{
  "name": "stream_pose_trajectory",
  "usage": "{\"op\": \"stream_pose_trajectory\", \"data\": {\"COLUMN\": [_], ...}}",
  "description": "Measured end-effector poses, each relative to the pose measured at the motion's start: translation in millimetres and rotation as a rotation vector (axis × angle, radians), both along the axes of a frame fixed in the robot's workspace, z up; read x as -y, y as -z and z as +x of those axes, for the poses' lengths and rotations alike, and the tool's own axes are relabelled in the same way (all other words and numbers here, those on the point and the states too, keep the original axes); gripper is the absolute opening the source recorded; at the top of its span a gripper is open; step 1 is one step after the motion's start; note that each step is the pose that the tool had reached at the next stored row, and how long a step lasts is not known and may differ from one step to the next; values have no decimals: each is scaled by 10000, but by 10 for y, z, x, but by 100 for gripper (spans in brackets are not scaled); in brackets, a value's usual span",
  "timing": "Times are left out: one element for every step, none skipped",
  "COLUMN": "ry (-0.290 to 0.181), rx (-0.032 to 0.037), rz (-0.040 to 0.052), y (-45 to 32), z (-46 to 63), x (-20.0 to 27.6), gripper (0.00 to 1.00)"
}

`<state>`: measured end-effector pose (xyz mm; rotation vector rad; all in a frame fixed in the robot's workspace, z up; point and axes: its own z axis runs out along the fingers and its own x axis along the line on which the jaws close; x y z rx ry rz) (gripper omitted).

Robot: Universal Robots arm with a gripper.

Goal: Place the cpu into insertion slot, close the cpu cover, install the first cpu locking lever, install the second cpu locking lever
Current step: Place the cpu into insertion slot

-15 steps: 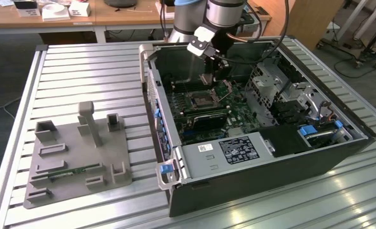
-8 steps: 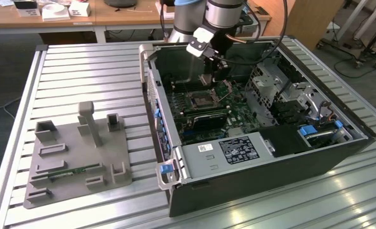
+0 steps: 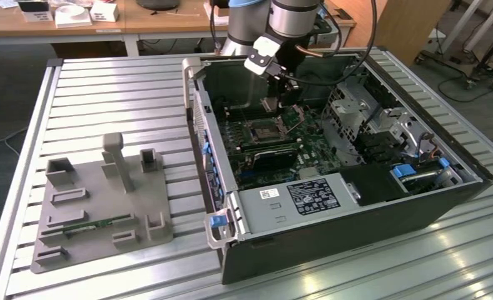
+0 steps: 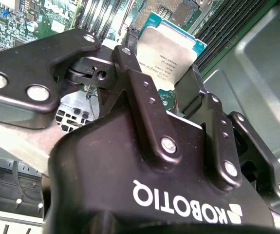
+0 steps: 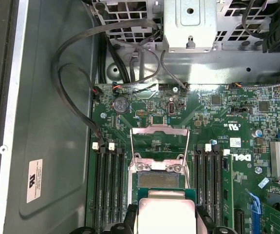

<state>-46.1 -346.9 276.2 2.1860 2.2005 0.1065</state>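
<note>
Exterior view: raised station off the arm, facing obliquely down across the slatted grey metal table (image 3: 104, 94) into the open black computer case (image 3: 355, 231) — mid range. First wrist view: faces squarely onto the green circuit board (image 5: 149, 109), close. Second wrist view: sits behind the black linkage gripper (image 4: 163, 54), very near, sighting along it. Both wrist views share the flat square silver-grey cpu (image 5: 166, 212) and the square metal-rimmed insertion slot (image 5: 160, 180) — the exterior view covers that board.

The arm (image 3: 290, 19) comes down from above, wrist bent so the gripper (image 3: 271, 100) points downward, near enough vertical as far as I can tell. In the second wrist view its black fingers (image 4: 142, 92) pinch the cpu (image 4: 171, 51) between them, one on each edge.
</note>
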Motion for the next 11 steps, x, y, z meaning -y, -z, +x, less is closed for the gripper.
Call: {"op": "stream_pose_trajectory", "data": {"ry": [0,0,0,0,0,0,0,0,0,0,0], "rx": [0,0,0,0,1,2,1,0,0,0,-1], "rz": [0,0,0,1,2,3,1,-1,0,0,0], "y": [0,0,1,2,5,9,15,26,41,58,76], "z": [0,0,0,0,0,0,0,0,0,0,0], "x": [0,0,0,0,0,0,0,0,0,0,0], "gripper": [54,54,54,54,54,54,54,54,54,54,54]}}
